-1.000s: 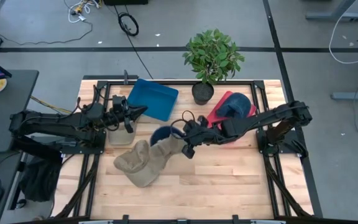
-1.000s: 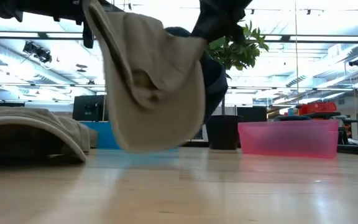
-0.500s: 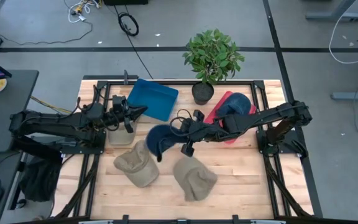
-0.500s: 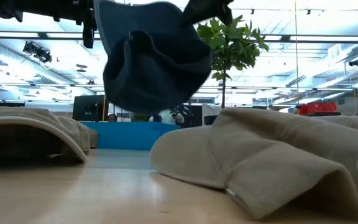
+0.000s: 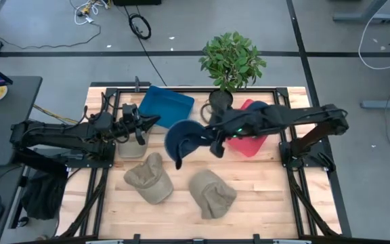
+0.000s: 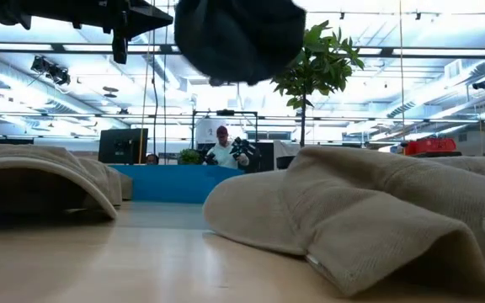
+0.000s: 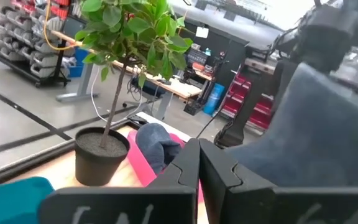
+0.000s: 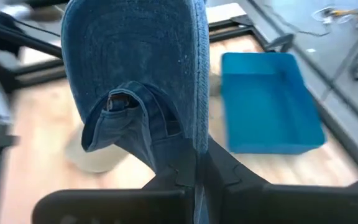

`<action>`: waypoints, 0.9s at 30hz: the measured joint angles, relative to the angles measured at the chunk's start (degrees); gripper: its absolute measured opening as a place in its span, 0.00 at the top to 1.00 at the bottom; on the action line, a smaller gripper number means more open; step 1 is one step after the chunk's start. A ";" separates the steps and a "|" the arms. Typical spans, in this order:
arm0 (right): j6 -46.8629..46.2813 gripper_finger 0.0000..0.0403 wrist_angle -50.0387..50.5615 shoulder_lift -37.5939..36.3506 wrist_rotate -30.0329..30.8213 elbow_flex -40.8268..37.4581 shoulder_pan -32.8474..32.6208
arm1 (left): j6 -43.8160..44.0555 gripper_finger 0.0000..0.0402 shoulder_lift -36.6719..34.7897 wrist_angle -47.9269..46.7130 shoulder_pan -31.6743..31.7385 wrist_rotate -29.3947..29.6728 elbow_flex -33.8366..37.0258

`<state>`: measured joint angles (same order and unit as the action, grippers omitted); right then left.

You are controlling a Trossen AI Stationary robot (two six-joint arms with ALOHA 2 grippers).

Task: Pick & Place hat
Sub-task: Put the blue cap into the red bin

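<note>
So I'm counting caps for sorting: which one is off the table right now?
The blue denim cap, pinched in the right gripper's fingers and hanging in the air. All three beige caps lie on the wooden table.

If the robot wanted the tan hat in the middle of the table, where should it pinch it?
Probably the raised fold of the tan hat, coming straight down from above. It lies crumpled and flat on the table, so only its upper ridge gives the fingers something to close on. The right gripper is busy, shut on the blue hat.
</note>
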<state>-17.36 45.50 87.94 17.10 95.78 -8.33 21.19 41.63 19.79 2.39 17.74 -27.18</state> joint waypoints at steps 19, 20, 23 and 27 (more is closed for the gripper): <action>-7.43 0.98 -5.41 -5.88 -28.35 -1.01 3.90 | -32.88 0.98 -0.02 25.46 -0.04 -19.88 -0.02; -7.81 0.98 -5.92 -5.88 -29.86 -1.48 4.54 | -34.05 0.98 -0.02 25.36 -0.06 -20.53 -0.02; -9.60 0.98 -8.41 -5.88 -33.84 -3.36 6.23 | -33.72 0.98 -0.02 25.18 -0.04 -20.55 -0.02; -12.20 0.98 -16.01 -5.86 -36.81 -7.75 7.34 | -33.55 0.98 -0.02 25.10 -0.11 -20.57 -0.02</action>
<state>-29.57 29.49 82.08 -19.71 88.04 -0.99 -12.36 41.60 44.89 2.28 -2.83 -27.20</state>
